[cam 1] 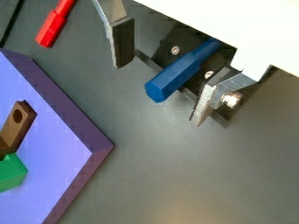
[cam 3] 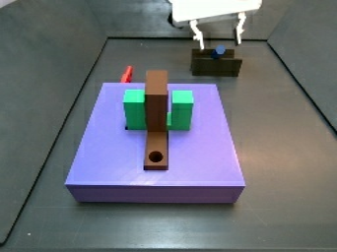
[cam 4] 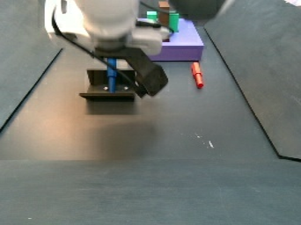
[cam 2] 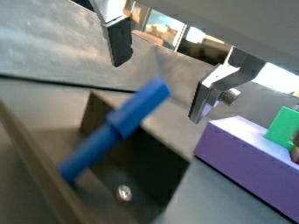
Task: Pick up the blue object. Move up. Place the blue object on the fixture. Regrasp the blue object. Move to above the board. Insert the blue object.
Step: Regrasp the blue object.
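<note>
Gripper [cam 1: 163, 66] above fixture [cam 3: 216, 66], fingers [cam 2: 118, 42] spread wide, nothing between them. Blue peg [cam 1: 181, 70] resting tilted in fixture slot, clear of both pads in both wrist views. In a side view only the peg's top [cam 3: 220, 49] visible between the fingers; in a side view, peg [cam 4: 113, 75] partly masked by the wrist body. Red peg [cam 1: 54, 24] on floor (cut off by frame edge). Board [cam 3: 158, 148] with green blocks [cam 3: 134, 109] and brown bar [cam 3: 157, 120] well apart from fixture.

Dark matte grey floor [cam 3: 283, 187], thin raised border lines; soft glare patches, even overhead light.
</note>
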Controlling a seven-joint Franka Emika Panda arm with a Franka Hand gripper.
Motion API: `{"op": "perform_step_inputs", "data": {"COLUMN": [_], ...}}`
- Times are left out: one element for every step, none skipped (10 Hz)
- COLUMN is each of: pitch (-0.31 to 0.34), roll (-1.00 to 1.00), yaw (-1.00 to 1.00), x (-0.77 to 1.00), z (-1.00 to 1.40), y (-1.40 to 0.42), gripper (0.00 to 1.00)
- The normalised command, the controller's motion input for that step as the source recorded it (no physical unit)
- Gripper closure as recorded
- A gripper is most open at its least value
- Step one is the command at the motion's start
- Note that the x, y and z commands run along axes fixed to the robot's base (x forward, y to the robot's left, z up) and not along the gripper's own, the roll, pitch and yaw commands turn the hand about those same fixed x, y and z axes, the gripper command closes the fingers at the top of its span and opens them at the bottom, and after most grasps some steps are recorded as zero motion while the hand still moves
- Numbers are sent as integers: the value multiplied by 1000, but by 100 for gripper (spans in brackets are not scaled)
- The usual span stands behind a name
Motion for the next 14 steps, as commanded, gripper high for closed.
{"op": "perform_step_inputs", "data": {"pitch": [-297,-246,-180,-137,-80,-43,-31,-6,-9,0,0,0,0,0], "roll": [454,671,814,937,1000,1000,1000,1000,1000,1000,1000,1000,1000,1000], "yaw": [0,0,0,11,43,117,151,183,209,234,243,243,240,237], "x": [197,114,120,83,103,146,157,183,180,174,163,143,103,77], "z": [334,297,266,234,229,206,163,114,74,34,29,20,11,3], "y": [146,131,137,129,137,100,80,57,17,0,0,0,0,0], "gripper": [0,0,0,0,0,0,0,0,0,0,0,0,0,0]}}
